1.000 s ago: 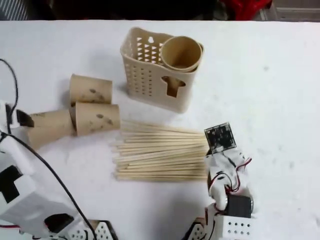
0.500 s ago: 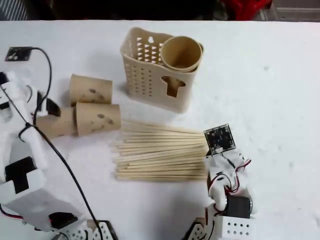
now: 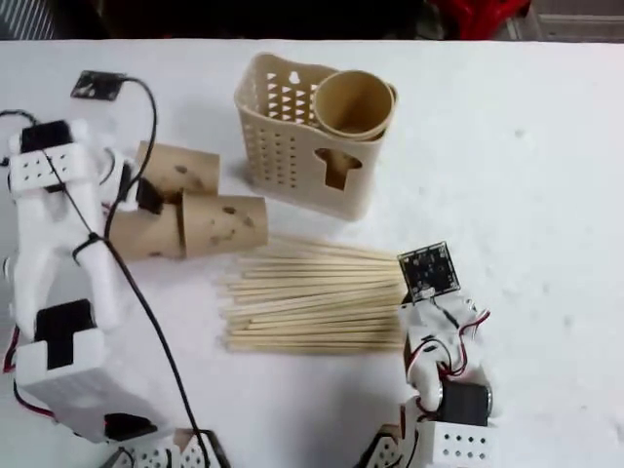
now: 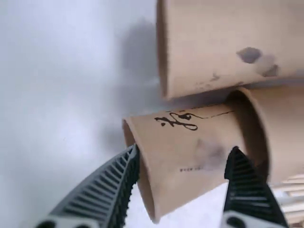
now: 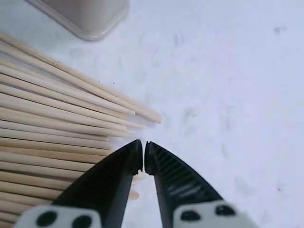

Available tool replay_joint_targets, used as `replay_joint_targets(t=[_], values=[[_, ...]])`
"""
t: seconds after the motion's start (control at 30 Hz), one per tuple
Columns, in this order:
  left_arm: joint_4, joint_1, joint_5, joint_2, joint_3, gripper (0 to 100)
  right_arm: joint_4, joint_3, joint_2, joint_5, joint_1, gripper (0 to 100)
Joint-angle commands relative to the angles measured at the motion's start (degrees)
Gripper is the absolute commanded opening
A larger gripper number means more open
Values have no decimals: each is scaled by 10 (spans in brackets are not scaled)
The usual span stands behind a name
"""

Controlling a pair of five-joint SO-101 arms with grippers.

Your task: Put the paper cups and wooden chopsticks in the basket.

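The basket (image 3: 292, 156) stood upright toward the far side of the white bench (image 3: 526, 175), with an inner cup (image 3: 353, 102) standing mouth-up in its right end. Three more cups lay on their sides to the left of the basket. The rear cup (image 3: 180, 171) lay about level with the basket's front wall. The right cup (image 3: 224, 222) lay just in front of the basket's left corner, near it but apart. The left cup (image 3: 144, 236) lay farther from the basket, with one end seemingly tucked into the right cup's mouth. The chopsticks (image 3: 312, 297) lay in a loose, flat bundle in front of the basket, running side to side, their farthest sticks close to its base. The left hand (image 4: 183, 159) hung over the left cup, well to the left of the basket. Its fingers were spread apart, one at the cup's free end and the other across its body near the right cup's rim. Whether they pressed on the paper could not be told. The right hand (image 5: 143, 154) sat low over the bench in front of the basket's right end, at the right tips of the chopsticks. Its fingers were drawn together with a hairline gap and nothing between them.
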Motion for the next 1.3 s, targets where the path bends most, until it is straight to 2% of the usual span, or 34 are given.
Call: replay_joint_targets(t=[0.0,0.13,0.33,0.43,0.57,0.7,0.83,0.93,1.07,1.27], values=[[66,34,8,-10,-105,290,-12,-2,-3,3,0,20],[118,73,8,-6,-164,290,-12,-2,-3,3,0,20],[126,109,6,-10,-172,286,-12,-2,-3,3,0,20],[144,82,5,-21,-179,286,-12,-2,-3,3,0,20],[161,5,1,-54,-184,290,-12,-2,-3,3,0,20],[158,-74,-42,-85,-175,290,-12,-2,-3,3,0,20],[125,-133,-80,-84,-127,290,-12,-2,-3,3,0,20],[57,-169,-99,-88,-56,290,-12,-2,-3,3,0,20],[1,-181,-102,-88,-1,290,-12,-2,-3,3,0,20],[0,-156,-98,-88,-8,290,-12,-1,-3,3,0,20]])
